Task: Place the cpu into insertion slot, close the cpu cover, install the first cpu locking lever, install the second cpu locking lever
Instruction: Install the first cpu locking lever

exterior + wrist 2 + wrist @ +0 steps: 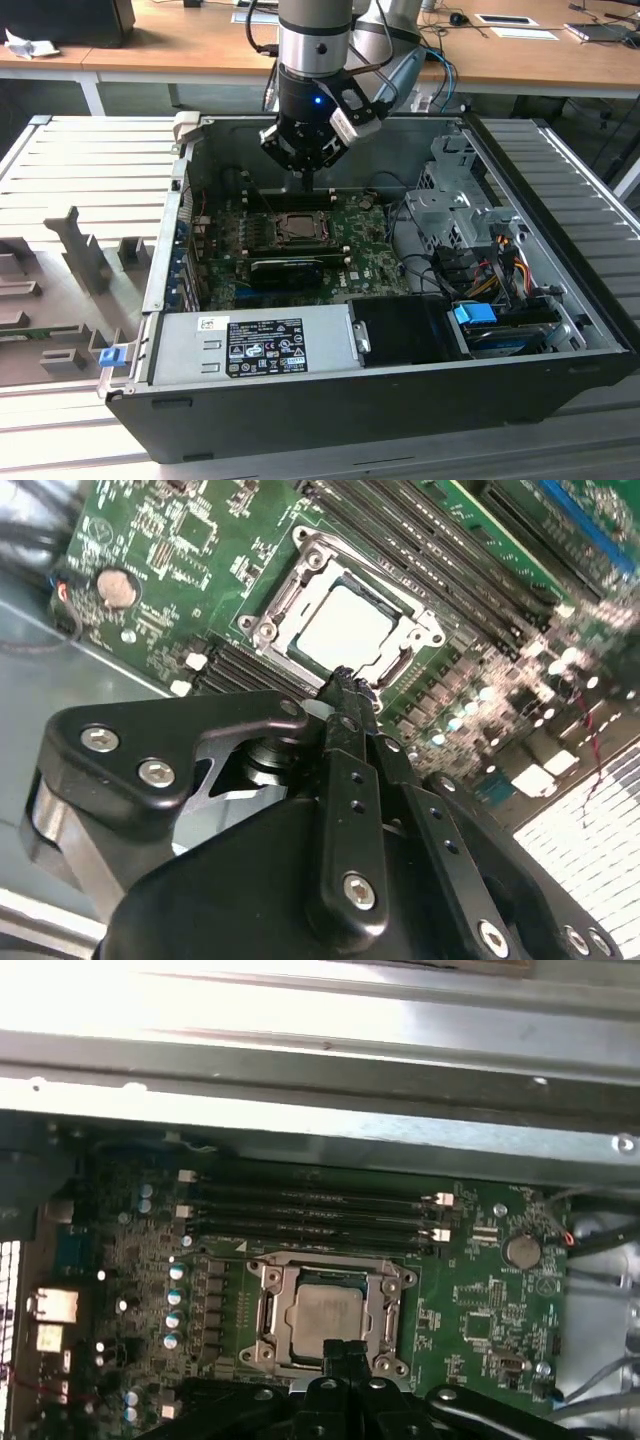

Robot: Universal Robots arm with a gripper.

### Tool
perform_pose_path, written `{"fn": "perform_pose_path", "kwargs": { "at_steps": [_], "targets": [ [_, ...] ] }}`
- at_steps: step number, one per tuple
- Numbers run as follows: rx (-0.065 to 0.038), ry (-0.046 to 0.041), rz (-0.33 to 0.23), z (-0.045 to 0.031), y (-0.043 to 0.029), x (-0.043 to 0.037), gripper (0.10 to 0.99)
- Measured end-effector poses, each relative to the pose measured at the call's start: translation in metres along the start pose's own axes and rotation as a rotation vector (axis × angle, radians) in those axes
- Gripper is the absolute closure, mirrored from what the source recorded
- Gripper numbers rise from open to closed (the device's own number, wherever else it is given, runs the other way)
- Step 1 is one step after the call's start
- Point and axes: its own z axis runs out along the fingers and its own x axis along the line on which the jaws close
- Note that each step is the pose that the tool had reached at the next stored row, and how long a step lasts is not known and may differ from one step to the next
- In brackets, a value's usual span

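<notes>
Fine print on the power supply label (264,346), nothing legible.

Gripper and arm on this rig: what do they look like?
The arm is a silver-grey cylinder with a black wrist section carrying a small blue light. A pale grey box is mounted beside it, and black cables loop behind. The gripper is matte black, with bar linkages, silver screws and narrow fingers.

You get exterior view high, well back from insertion slot (297,226), facing down; both wrist views near above it, second oblique.
</notes>
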Motion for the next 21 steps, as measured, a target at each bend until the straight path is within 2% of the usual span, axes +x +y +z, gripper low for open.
{"fn": "perform_pose_path", "kwargs": {
  "at_steps": [3, 4, 7, 9, 21],
  "targets": [
    [-0.001, 0.0007, -0.06, 0.0, 0.0, 0.0, 0.98],
    [-0.001, 0.0008, -0.063, 0.0, 0.0, 0.0, 0.98],
    [-0.001, 0.0008, -0.065, 0.0, 0.0001, 0.0009, 0.98],
    [-0.003, 0.0005, -0.065, 0.0001, 0.0007, 0.0062, 0.98],
    [-0.003, 0.0005, -0.065, 0.0001, 0.001, 0.0085, 0.98]
  ]
}}
